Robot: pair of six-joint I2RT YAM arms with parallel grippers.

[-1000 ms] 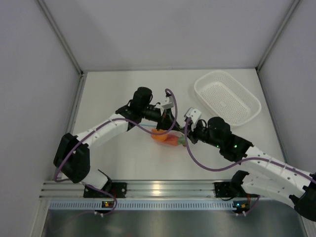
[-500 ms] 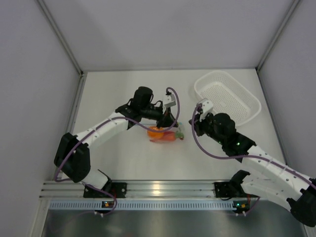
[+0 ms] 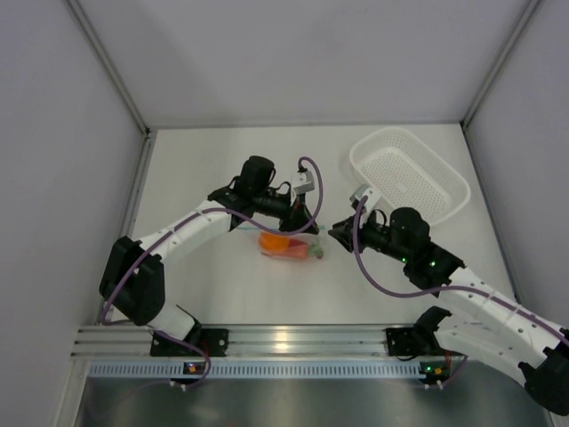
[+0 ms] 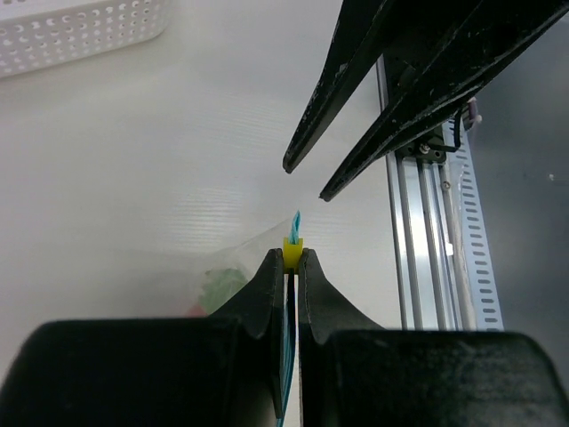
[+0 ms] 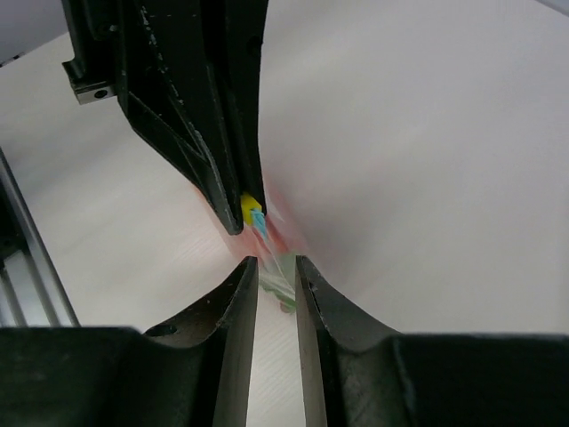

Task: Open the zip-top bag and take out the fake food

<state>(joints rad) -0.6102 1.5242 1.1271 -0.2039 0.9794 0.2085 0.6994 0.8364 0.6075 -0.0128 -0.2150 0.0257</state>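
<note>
The zip-top bag point(image 3: 297, 241) hangs from my left gripper above mid-table, clear plastic with the fake food inside: an orange point(image 3: 274, 240), a carrot point(image 3: 293, 252) and a bit of green point(image 3: 316, 253). My left gripper point(image 3: 308, 229) is shut on the bag's blue zip strip point(image 4: 294, 220), with a yellow slider point(image 4: 292, 251) pinched at its tips point(image 4: 292, 258). My right gripper point(image 3: 337, 229) hovers just right of the bag's end, jaws a little apart and holding nothing point(image 5: 276, 264). In the right wrist view the slider point(image 5: 249, 205) and the bag's edge point(image 5: 283, 277) sit just ahead of my fingers.
A white perforated basket point(image 3: 409, 173) stands at the back right, behind the right arm. The aluminium rail point(image 3: 284, 341) runs along the near edge. Side walls close the table in on the left and right.
The right gripper let go beside the left gripper, swung away to the right, then came back toward the bag's end with jaws parted. The bag shifted slightly left with the left gripper.
</note>
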